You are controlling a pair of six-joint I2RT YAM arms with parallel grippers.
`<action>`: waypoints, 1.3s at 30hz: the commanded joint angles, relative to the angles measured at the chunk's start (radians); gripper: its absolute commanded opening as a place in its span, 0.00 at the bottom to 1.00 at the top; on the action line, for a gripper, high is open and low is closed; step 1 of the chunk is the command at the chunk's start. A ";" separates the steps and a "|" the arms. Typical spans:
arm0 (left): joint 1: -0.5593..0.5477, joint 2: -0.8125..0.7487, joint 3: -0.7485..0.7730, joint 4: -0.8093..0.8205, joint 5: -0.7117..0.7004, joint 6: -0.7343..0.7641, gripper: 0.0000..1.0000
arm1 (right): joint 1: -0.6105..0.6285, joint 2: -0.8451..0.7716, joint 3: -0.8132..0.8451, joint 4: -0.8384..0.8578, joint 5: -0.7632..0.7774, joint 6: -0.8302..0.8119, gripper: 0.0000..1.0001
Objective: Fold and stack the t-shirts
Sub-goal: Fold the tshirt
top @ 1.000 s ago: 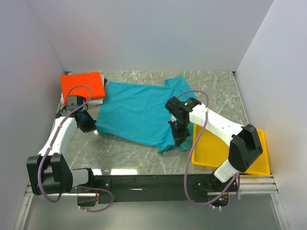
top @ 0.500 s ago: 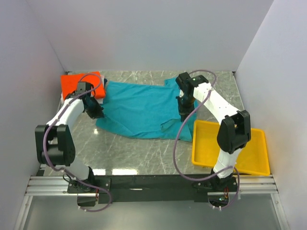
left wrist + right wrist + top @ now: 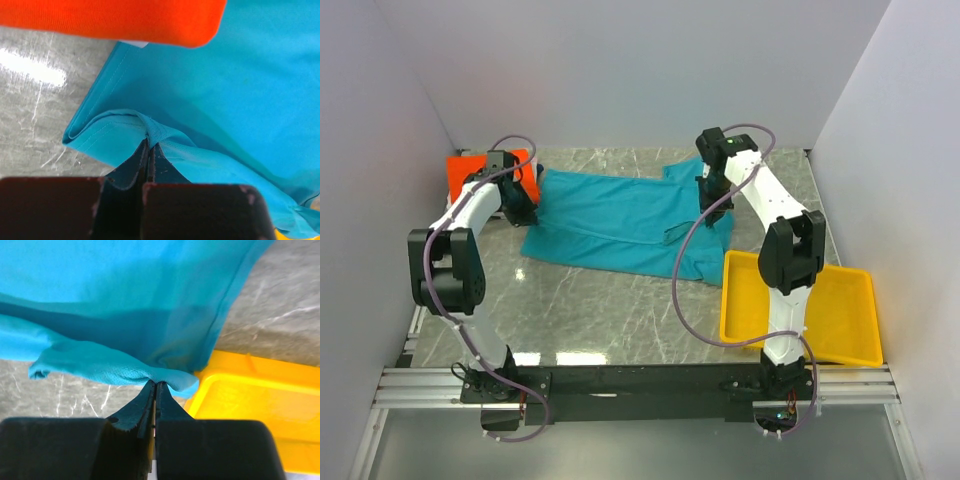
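Across the table (image 3: 620,310), both arms (image 3: 470,205) (image 3: 765,195) stretch, fingers (image 3: 131,169) pinching teal t-shirt (image 3: 610,215).

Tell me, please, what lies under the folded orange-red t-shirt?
White cloth and a bit of dark navy cloth show beneath the orange-red t-shirt near the teal t-shirt. The rest, and anything else underneath, is covered by the orange cloth.

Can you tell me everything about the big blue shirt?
The teal-blue t-shirt is soft, plain cloth with stitched hems, spread across the back of the grey marble table, partly folded and wrinkled. The left gripper pinches a bunched fold at its left edge, and the right gripper pinches its right edge, both shut tight. A folded orange shirt sits beside its left end, and the yellow tray is close by its right corner.
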State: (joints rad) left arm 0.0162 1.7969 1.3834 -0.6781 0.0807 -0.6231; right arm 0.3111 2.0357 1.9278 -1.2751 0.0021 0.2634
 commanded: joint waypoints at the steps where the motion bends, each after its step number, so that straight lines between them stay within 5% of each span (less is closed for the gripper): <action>1: -0.001 0.010 0.058 0.023 -0.015 0.016 0.00 | -0.026 0.009 0.065 -0.014 0.032 -0.015 0.00; 19: -0.001 0.128 0.164 0.028 -0.070 -0.003 0.00 | -0.033 0.149 0.143 0.071 0.052 -0.024 0.00; 22: -0.001 0.137 0.172 0.031 -0.062 -0.004 0.11 | -0.033 0.165 0.160 0.082 0.041 -0.021 0.00; 23: -0.001 0.137 0.175 0.032 -0.056 -0.004 0.28 | -0.035 0.176 0.174 0.082 0.039 -0.020 0.00; 26: -0.001 0.130 0.181 0.032 -0.052 -0.004 0.53 | -0.035 0.213 0.233 0.065 0.039 -0.013 0.21; 30: -0.008 0.102 0.177 0.031 -0.052 0.008 0.63 | -0.035 0.219 0.278 0.051 0.058 0.005 0.51; 33: -0.040 0.072 0.149 0.046 -0.045 0.013 0.65 | -0.036 0.158 0.220 0.092 0.070 0.020 0.59; 39: -0.120 0.058 0.040 0.143 0.030 -0.018 0.66 | -0.024 0.012 -0.004 0.195 -0.056 0.046 0.59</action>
State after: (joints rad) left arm -0.0589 1.8980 1.4651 -0.6022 0.0544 -0.6258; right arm 0.2810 2.1738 2.0010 -1.1408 0.0147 0.2844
